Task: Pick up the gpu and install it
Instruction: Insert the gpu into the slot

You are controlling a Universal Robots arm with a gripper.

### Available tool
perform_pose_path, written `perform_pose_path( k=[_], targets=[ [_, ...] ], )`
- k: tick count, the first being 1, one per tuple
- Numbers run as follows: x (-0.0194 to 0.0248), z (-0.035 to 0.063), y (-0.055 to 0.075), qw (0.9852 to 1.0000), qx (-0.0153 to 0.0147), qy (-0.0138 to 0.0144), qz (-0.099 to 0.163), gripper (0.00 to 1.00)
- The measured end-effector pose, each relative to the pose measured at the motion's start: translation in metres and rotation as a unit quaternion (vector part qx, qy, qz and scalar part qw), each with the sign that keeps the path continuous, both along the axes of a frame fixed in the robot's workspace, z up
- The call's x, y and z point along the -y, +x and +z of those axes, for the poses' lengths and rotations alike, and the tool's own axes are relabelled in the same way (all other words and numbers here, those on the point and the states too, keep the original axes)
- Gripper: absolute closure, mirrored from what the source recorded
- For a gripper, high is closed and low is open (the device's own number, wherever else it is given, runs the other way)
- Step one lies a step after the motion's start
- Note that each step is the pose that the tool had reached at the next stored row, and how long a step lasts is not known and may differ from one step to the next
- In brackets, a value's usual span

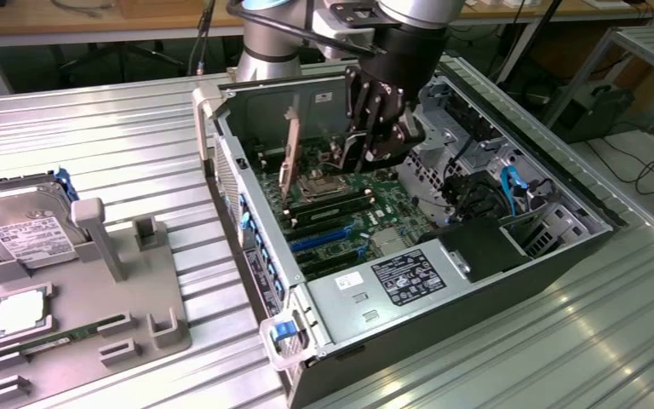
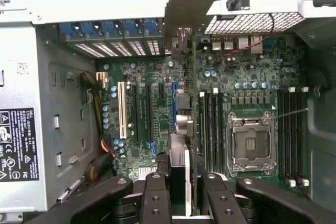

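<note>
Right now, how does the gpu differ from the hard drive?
The gpu stands on edge inside the computer case, held by the gripper; the hard drive rests outside on the grey holder. The gpu looks thin; the hard drive is boxy, with a white label.

An open computer case (image 1: 418, 281) lies on its side across the middle of the ribbed metal tabletop (image 1: 111, 153), its motherboard (image 2: 157, 77) facing up. On the board are an empty CPU socket (image 2: 251, 142), black memory slots (image 2: 294, 129) either side of it, and a white slot (image 2: 122, 109) beside several black ones. A labelled grey power supply (image 1: 401, 281) fills the case's near end, with blue clips (image 1: 261, 264) along one wall. Towards the tabletop's edge at the exterior view's left stands a grey holder (image 1: 88, 298) carrying a hard drive (image 1: 20, 230), a silver CPU (image 1: 20, 313) and a green memory stick (image 1: 65, 334).
</note>
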State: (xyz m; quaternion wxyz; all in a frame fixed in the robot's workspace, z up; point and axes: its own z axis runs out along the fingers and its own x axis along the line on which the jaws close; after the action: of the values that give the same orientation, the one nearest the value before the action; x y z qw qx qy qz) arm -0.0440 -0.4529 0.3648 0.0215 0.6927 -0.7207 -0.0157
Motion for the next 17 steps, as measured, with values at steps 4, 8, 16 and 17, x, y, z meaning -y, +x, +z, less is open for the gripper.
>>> perform_pose_path(
  k=[4,8,16,17],
  targets=[
    [0.0,-0.0005,-0.0001,1.0,-0.0002,0.0001,0.0,0.72],
    [0.0,-0.0005,-0.0001,1.0,-0.0002,0.0001,0.0,0.72],
    [0.0,-0.0025,0.0,1.0,0.0023,0.0001,0.0,0.72],
    [0.0,-0.0026,0.0,1.0,0.0024,0.0001,0.0,0.72]
  ],
)
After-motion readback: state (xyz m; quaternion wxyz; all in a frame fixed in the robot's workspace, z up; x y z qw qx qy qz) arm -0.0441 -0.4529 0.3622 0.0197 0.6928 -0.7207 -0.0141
